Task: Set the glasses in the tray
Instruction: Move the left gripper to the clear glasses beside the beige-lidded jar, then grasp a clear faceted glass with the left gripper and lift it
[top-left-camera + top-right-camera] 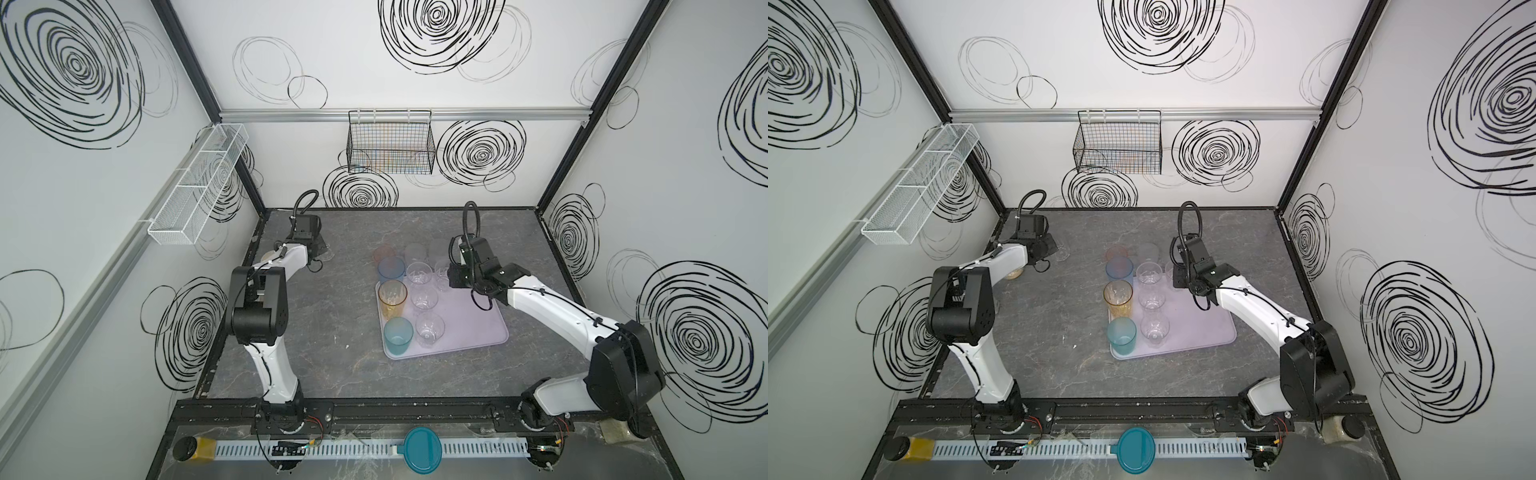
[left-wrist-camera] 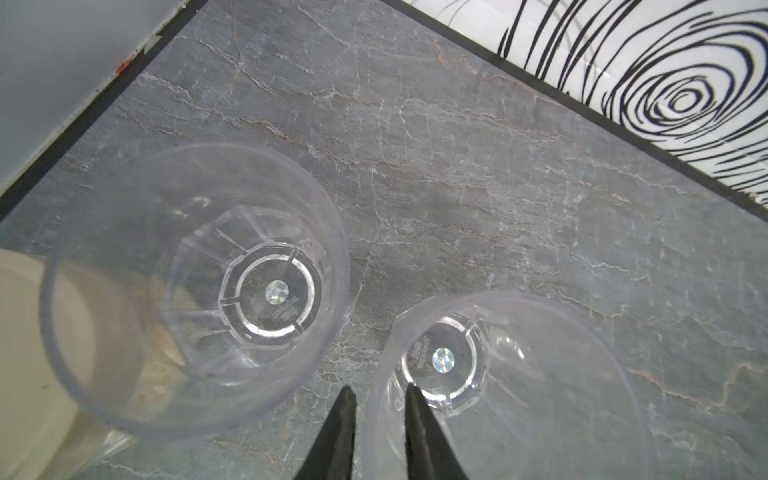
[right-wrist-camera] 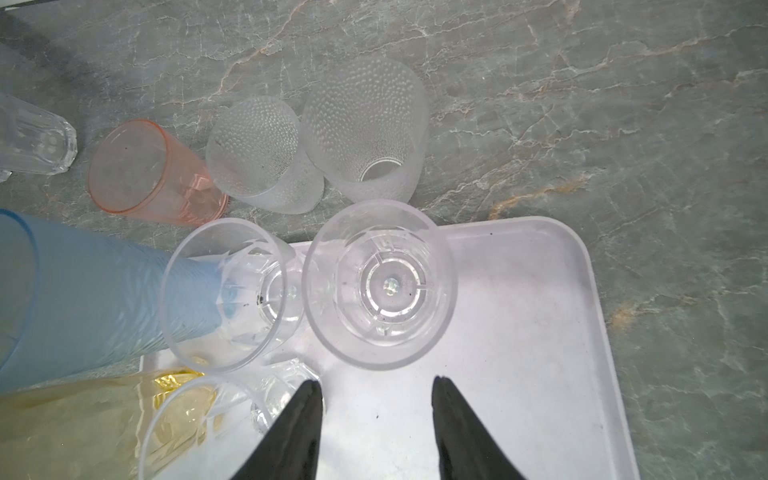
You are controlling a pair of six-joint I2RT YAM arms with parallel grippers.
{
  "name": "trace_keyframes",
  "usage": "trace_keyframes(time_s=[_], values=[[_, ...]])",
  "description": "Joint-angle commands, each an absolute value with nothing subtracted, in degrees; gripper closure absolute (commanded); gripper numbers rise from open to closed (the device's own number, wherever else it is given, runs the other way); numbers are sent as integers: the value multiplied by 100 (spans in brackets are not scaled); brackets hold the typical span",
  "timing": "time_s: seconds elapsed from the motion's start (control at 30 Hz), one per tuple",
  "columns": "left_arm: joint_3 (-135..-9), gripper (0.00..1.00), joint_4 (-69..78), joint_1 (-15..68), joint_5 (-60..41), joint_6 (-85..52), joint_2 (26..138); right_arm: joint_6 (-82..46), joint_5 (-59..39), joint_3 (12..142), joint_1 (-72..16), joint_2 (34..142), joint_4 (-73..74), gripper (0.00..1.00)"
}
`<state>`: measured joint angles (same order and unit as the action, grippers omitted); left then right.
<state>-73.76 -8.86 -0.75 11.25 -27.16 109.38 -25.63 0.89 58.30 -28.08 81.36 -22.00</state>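
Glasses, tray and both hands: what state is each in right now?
Tray: flat on table, partly filled.
Left hand: straddles clear tumbler rim; grip unclear.
Right hand: open, empty, over tray.
Amber glass: upright in tray.
Teal glass: upright in tray.
Pink glass: upright on table, outside tray.
Frosted glasses: upright, outside tray.

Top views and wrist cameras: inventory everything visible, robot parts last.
tray: one, pale lilac, mid-table
blue tumbler, amber tumbler, teal tumbler: one each, tray's left edge
clear tumblers: six; four on tray, two far left
pink tumbler: one, beyond the tray
frosted tumblers: two, beyond the tray
jars: three, beige or yellow contents; far left, front
lid: one, teal, front
baskets: two, black and white, walls
left hand: astride a clear tumbler's rim
right hand: open, above the tray
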Motion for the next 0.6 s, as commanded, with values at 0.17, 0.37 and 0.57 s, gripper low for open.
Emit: trace_keyframes(time_s=[0.17, 0.37, 0.57], values=[[-7126, 89, -753, -59, 907, -2747, 10521, -2575, 254, 5806, -2863, 7952, -2300, 52], [-6872, 96, -703, -27, 782, -2752, 10105, -2575, 294, 5810, -2881, 7906, -2353, 52], [-6636, 96, -798, 43, 730, -2684, 9587, -2593, 303, 5920, -2919, 7884, -2400, 52]])
